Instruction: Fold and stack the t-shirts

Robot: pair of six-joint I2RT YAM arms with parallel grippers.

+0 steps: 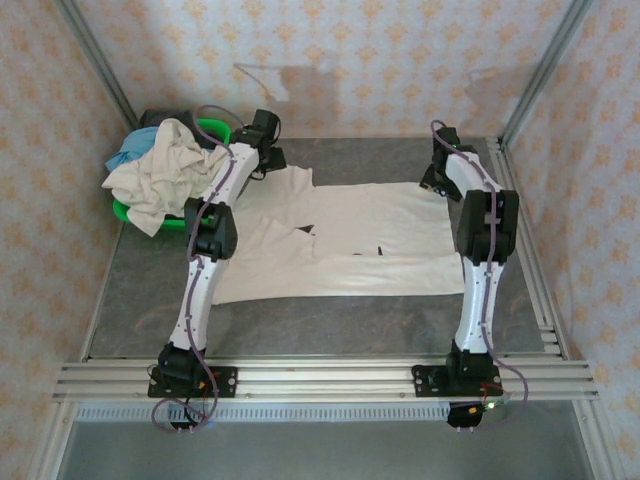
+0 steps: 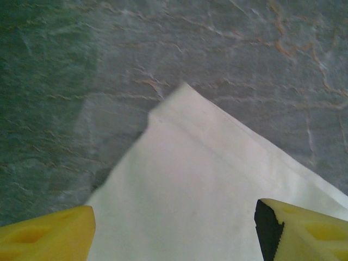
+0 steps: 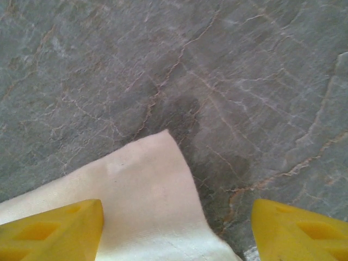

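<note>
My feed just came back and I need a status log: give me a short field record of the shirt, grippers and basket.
shirt on table: cream t-shirt, spread out on the table
left gripper: open, over one shirt corner, holding nothing
right gripper: open, over another shirt corner, holding nothing
basket: green basket, far left, holding a crumpled cream shirt and a light blue shirt

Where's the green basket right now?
In the top view, the green basket sits at the far-left corner of the table, heaped with shirts, left of the spread cream t-shirt.
</note>
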